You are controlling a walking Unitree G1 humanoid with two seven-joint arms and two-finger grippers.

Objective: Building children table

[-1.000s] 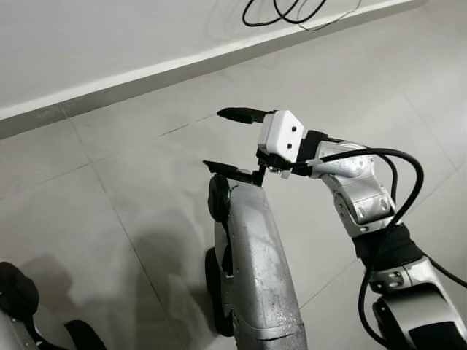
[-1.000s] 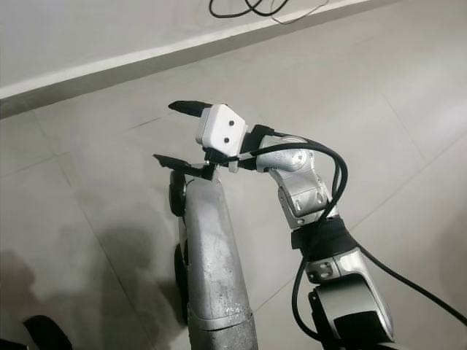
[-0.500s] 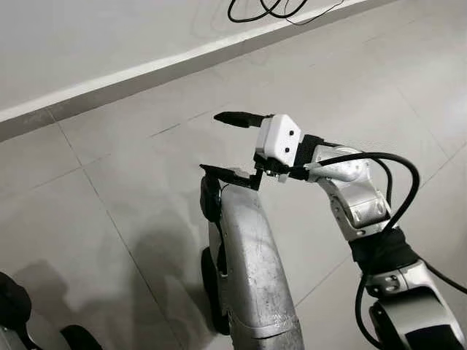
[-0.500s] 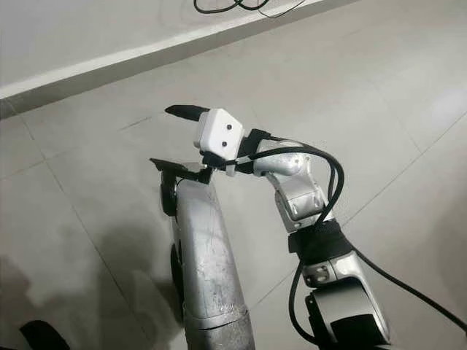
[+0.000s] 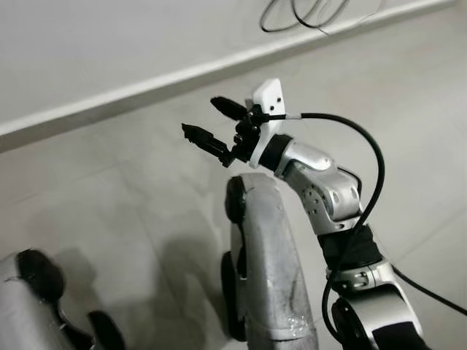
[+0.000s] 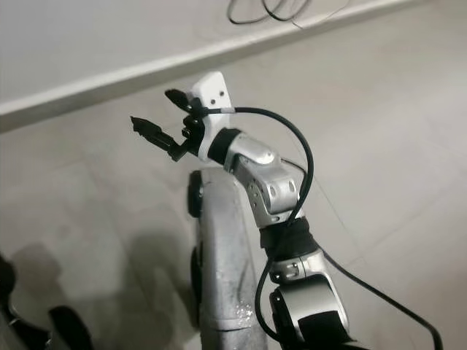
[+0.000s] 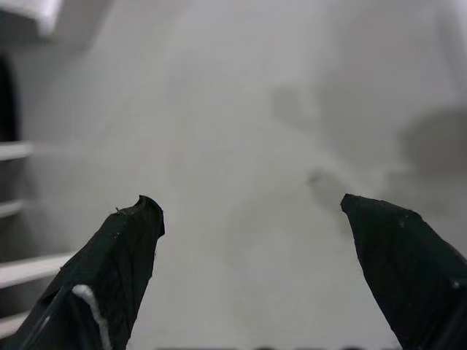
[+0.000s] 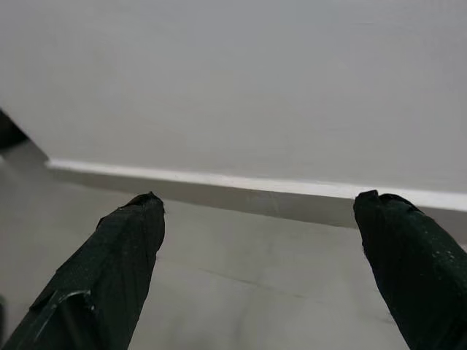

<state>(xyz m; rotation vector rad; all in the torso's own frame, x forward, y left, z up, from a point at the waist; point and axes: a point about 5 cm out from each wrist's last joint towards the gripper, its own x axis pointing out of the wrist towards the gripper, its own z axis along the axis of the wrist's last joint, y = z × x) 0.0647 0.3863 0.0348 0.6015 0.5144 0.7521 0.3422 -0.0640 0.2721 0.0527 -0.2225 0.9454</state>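
Note:
My right arm [image 5: 328, 197] is bent up in front of me. Its gripper [image 5: 206, 119] is open with nothing between the fingers and hangs in the air above the grey tiled floor [image 5: 131, 182]. In the right wrist view the same gripper [image 8: 259, 200] points at the white wall and its baseboard [image 8: 219, 179]. My left arm [image 5: 25, 292] hangs low at the left. In the left wrist view its gripper [image 7: 248, 204] is open over bare floor.
A long scuffed silver shell [image 5: 266, 255] with black round joints stands just below the right gripper. Black cables [image 5: 314, 11] hang against the wall. White slats [image 7: 14, 211] show beside the left gripper's fingers.
The right gripper has turned at the wrist, so it now points more toward the wall; its fingers stay apart. The head view has shifted a little.

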